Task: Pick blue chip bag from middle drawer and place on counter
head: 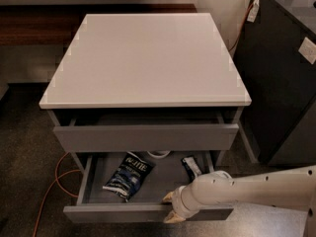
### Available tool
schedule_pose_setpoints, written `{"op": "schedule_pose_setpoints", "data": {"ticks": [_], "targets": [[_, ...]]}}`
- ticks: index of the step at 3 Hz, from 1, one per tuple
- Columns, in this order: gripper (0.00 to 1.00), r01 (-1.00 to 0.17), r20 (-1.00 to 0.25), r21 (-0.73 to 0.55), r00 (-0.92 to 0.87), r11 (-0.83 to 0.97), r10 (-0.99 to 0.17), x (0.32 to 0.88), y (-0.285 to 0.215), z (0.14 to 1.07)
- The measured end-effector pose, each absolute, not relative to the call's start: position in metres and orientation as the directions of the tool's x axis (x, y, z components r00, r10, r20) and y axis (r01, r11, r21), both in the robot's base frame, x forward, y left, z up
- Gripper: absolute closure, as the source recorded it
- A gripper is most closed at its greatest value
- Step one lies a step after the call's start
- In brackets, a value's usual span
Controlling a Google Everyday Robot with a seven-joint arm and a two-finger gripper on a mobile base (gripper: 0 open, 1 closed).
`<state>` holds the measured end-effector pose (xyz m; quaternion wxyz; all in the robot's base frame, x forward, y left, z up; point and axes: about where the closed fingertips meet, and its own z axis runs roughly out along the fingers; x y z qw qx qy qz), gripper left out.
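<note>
The middle drawer is pulled open below the white counter. The blue chip bag lies flat in the drawer's left half, dark navy with white lettering. My gripper is at the drawer's front rim, right of the bag. One fingertip is inside the drawer and the other is outside the front panel, closed on the rim. The white arm reaches in from the lower right.
A slim black packet lies in the drawer's right half and a white bowl shows at its back. The upper drawer is slightly open above. A black cabinet stands right. An orange cable runs along the floor at left.
</note>
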<state>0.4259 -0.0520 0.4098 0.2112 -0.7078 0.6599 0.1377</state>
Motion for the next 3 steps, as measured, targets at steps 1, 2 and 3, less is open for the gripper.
{"op": "schedule_pose_setpoints", "data": {"ticks": [1, 2, 3], "targets": [[0.21, -0.993, -0.489, -0.095, 0.113, -0.076, -0.865, 0.404, -0.040, 0.407], [0.52, -0.992, -0.497, -0.083, 0.128, -0.099, -0.858, 0.390, -0.033, 0.407], [0.76, -0.991, -0.497, -0.083, 0.130, -0.101, -0.858, 0.389, -0.032, 0.407]]}}
